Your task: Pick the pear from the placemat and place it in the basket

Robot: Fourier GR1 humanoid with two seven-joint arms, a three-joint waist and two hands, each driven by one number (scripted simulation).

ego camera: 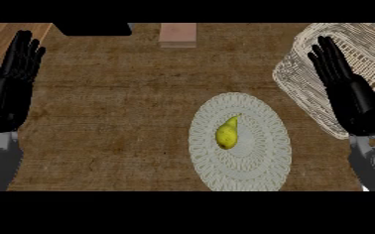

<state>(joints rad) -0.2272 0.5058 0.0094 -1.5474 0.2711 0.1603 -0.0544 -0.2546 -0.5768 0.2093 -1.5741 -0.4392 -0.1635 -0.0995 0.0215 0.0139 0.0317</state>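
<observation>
Pear (227,133) lies on its side mid-placemat (253,171), untouched. My right hand (343,91) and left hand (18,79) rest with fingers straight, holding nothing. Risks — pear likely rolls if nudged; basket (307,54) rim sits under my right hand, could snag.

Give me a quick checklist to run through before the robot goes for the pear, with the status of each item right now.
1. Pear lies on the placemat, nothing covering it: ok.
2. Right hand open, holding nothing: ok.
3. Left hand open at the left edge, away from the pear: ok.
4. Basket in view at the right, beyond the placemat: ok.
5. Basket's inside free of other things: cannot tell, the right hand covers part of it.
6. Pink block at the far edge, away from the pear-to-basket line: ok.
</observation>
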